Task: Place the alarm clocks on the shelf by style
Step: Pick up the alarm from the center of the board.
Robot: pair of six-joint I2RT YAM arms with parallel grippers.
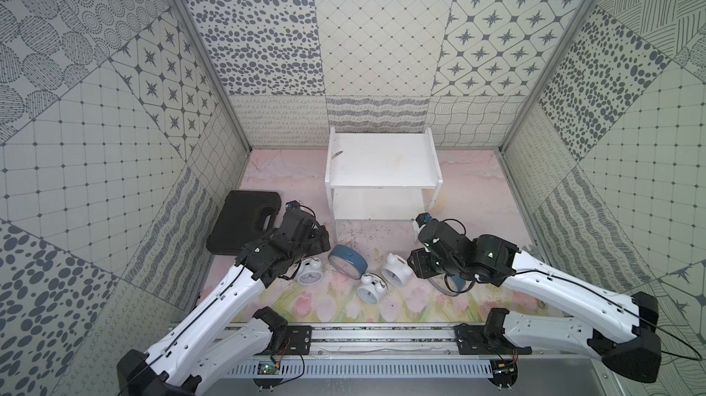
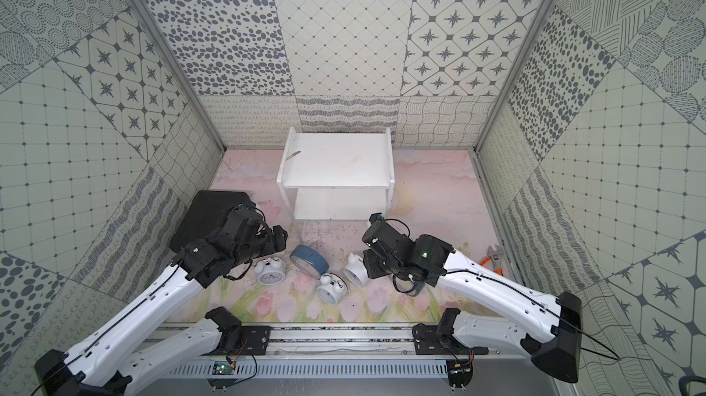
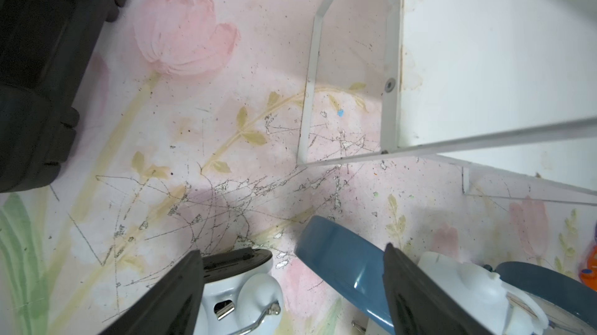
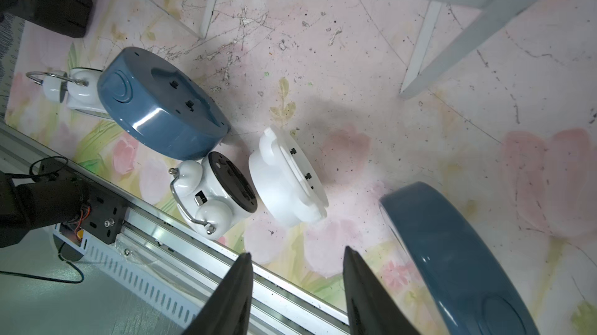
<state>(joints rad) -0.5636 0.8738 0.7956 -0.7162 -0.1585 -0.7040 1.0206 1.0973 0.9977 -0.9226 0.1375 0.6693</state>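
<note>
The white two-tier shelf (image 1: 382,168) stands empty at the back in both top views. In front of it the alarm clocks lie on the floral mat: a blue clock (image 1: 347,258), three white clocks (image 1: 309,273) (image 1: 370,288) (image 1: 397,268), and a second blue clock (image 1: 452,284) mostly under the right arm. My left gripper (image 3: 292,249) is open and well above the mat, with a white twin-bell clock (image 3: 239,288) below one finger and the blue clock (image 3: 342,262) by the other. My right gripper (image 4: 297,251) is open with only mat between its fingers, the second blue clock (image 4: 452,252) beside it.
A flat black case (image 1: 244,222) lies at the left, just behind the left arm. An orange-handled wrench (image 2: 493,256) lies by the right wall. The metal rail (image 1: 382,336) runs along the front edge. Thin shelf legs (image 4: 420,42) stand close behind the clocks.
</note>
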